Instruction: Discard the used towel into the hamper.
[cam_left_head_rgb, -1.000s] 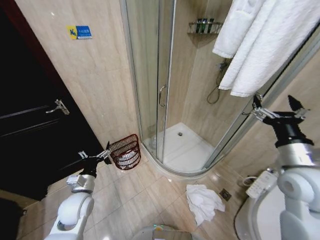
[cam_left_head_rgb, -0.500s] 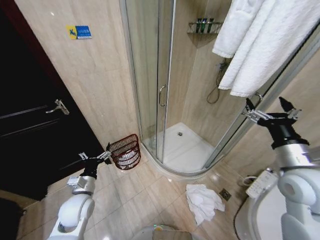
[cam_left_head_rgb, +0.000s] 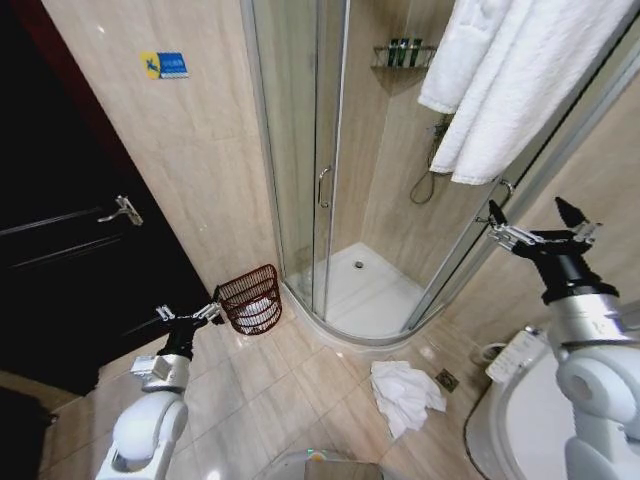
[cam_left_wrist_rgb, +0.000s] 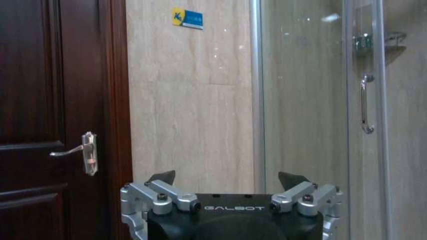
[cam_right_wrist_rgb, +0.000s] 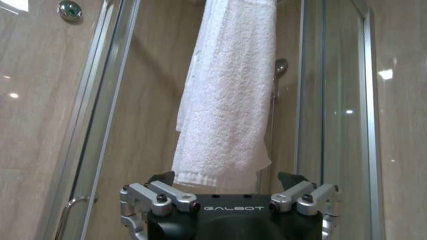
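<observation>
While the towel (cam_left_head_rgb: 405, 393) lies crumpled on the floor tiles (cam_left_head_rgb: 300, 375) at lower centre-right of the head view, just outside the curved sill of the shower (cam_left_head_rgb: 360, 285) and beside a small floor drain (cam_left_head_rgb: 446, 379), no hand is touching it. The hamper (cam_left_head_rgb: 250, 299) stands at centre-left of that view, against the wall at the foot of the shower's glass, well apart from the towel; something pale already lies inside it.

The right hand (cam_left_head_rgb: 538, 232) is raised at right of the frame, fingers spread and empty, facing a hanging towel (cam_right_wrist_rgb: 227, 100) draped over the shower glass. The left hand (cam_left_head_rgb: 187, 316) sits low at lower left, near the hamper's rim, likewise released and empty; its wrist view (cam_left_wrist_rgb: 227, 187) looks at the wall between the dark door (cam_left_wrist_rgb: 53, 120) and the shower.

Judgement: the step in hand is the reach for the towel, not yet begun. The hanging towel in front of the right hand is not the item on the floor; which one counts as used cannot be settled from these views, but the crumpled one is the likelier. To do it well, the hand should come down over the highest fold of the heap, close on a thick bunch of cloth and lift clear of the tiles so no tail drags. The toilet (cam_left_head_rgb: 510, 420) at lower right crowds the right arm's descent; clearance there needs watching.
</observation>
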